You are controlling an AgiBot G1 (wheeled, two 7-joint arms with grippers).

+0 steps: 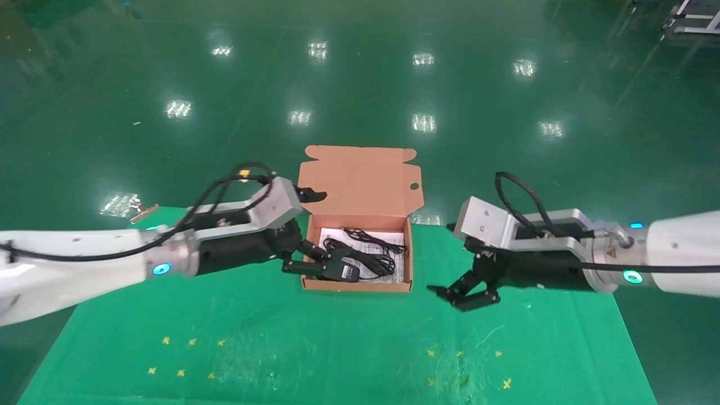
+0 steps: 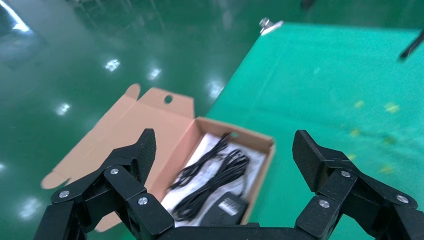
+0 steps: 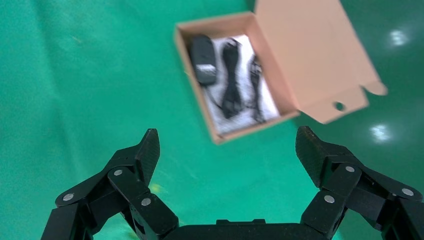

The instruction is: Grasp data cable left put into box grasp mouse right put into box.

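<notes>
The box (image 1: pixel 360 286) stands open at the table's far middle, its flap lid (image 1: pixel 360 180) leaning back. Inside, on a white sheet, the black mouse (image 1: pixel 344 271) lies at the front left, its cord bundled beside it. The data cable (image 1: pixel 371 235) lies nearer the back wall. My left gripper (image 1: pixel 322 261) hovers open over the box's front left corner, well above the mouse and holding nothing. In the left wrist view the left gripper (image 2: pixel 224 137) frames the mouse (image 2: pixel 225 207) and cable (image 2: pixel 197 160). My right gripper (image 1: pixel 450 298) hangs open and empty to the right of the box (image 3: pixel 210 22).
The green table (image 1: pixel 337 349) carries small yellow marks near its front on both sides. A metal clip (image 1: pixel 143 211) sits at the far left corner. Shiny green floor lies beyond the table's far edge, just behind the box.
</notes>
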